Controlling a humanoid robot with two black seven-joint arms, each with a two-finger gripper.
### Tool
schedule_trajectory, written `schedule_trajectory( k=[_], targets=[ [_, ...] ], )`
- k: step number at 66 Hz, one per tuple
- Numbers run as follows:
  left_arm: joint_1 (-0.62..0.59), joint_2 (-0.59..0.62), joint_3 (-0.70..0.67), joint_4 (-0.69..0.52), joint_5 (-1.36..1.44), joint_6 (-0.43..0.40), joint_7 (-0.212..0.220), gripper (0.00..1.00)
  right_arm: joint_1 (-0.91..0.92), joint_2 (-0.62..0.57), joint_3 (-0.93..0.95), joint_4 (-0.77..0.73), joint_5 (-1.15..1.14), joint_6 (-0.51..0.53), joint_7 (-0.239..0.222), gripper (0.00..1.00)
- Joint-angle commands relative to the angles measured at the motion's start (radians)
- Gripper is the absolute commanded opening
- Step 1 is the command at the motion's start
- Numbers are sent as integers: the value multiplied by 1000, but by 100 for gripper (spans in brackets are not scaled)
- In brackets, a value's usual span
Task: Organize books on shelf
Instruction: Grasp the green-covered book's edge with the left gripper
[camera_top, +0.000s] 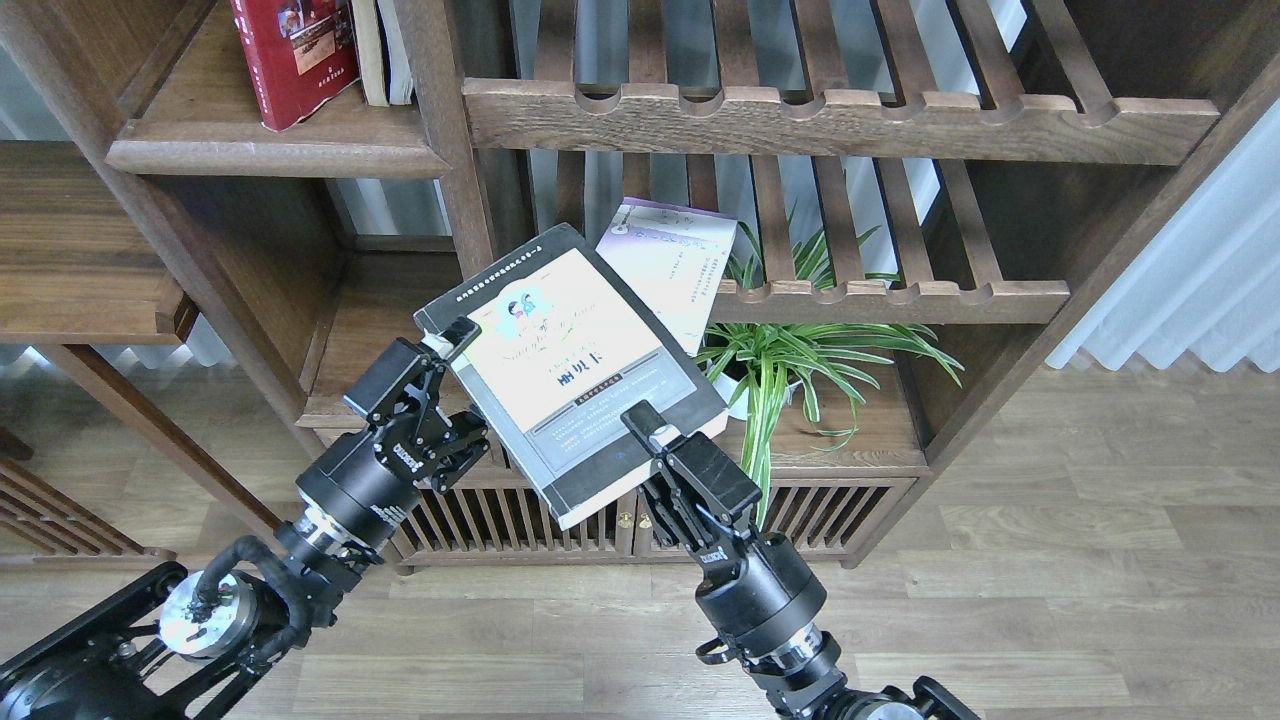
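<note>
I hold the thick yellow-green-and-dark-grey book (575, 375) tilted in the air in front of the bookcase, cover towards me. My left gripper (450, 345) is shut on its left edge. My right gripper (650, 432) is shut on its lower right edge. The thin pale lavender-white paperback (672, 268) shows just behind the thick book's upper right corner, partly hidden; what it rests on I cannot tell. The red book (295, 60) stands leaning on the solid dark-brown shelf (270, 152) at the upper left, well above both grippers.
Two thin pale books (385, 50) stand right of the red one against a wooden post (455, 150). Slatted shelves with notched rails (830, 118) span the upper right. A potted green plant (790, 370) stands right of the held book. A low cabinet with slatted doors (480, 520) is below.
</note>
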Motion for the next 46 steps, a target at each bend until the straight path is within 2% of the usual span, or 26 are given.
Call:
schedule_trajectory(
  k=[1, 4, 11, 12, 14, 15, 16, 24, 29, 32, 33, 34, 36, 37, 38, 40, 46],
  targets=[
    [-6, -1, -1, 0, 0, 0, -2, 82, -2, 1, -3, -5, -4, 0, -17, 6],
    [-6, -1, -1, 2, 2, 0, -2, 75, -2, 1, -3, -5, -4, 0, -18, 6],
    [-7, 2, 2, 15, 10, 0, 10, 46, -2, 1, -3, -6, -6, 0, -18, 8],
    [-7, 3, 2, 29, 14, 0, 15, 35, -2, 1, -4, -6, -6, 0, -18, 8],
    [-7, 5, 2, 46, 20, 0, 16, 23, -2, 1, -4, -6, -7, 0, -18, 8],
    [-6, 3, -10, 60, 26, 0, 16, 9, -3, 1, -4, -6, -9, 0, -18, 8],
    [-6, 0, -12, 63, 28, 0, 16, 3, -3, 1, -4, -6, -9, 0, -20, 8],
    [-18, -1, -4, 58, 77, 0, 19, 2, -3, 1, -4, -6, -10, 0, -20, 9],
    [-18, 8, -15, 61, 126, 0, 19, 2, -2, 1, -6, -6, -12, 0, -20, 13],
    [-18, 8, -21, 60, 131, 0, 19, 1, -2, 1, -6, -6, -15, 0, -20, 18],
    [-18, 9, -24, 60, 131, 0, 19, 1, -2, 1, -7, -6, -18, 0, -20, 22],
    [-18, 12, -30, 60, 131, 0, 19, 1, 2, 1, -9, -6, -26, 0, -20, 33],
    [-20, 18, -40, 60, 129, 0, 19, 1, 6, 1, -12, -6, -41, 0, -20, 47],
    [-20, 28, -52, 58, 129, 0, 19, 1, 9, 1, -10, -8, -59, 0, -18, 70],
    [-20, 31, -55, 58, 129, 0, 19, 1, 9, 1, -10, -8, -67, 0, -18, 78],
    [-21, 45, -72, 58, 129, 0, 19, 1, 11, 1, -9, -9, -93, 0, -18, 100],
    [-24, 100, -130, 43, 129, 0, 18, 1, -2, 1, -1, -11, -105, 0, -17, 100]
  ],
)
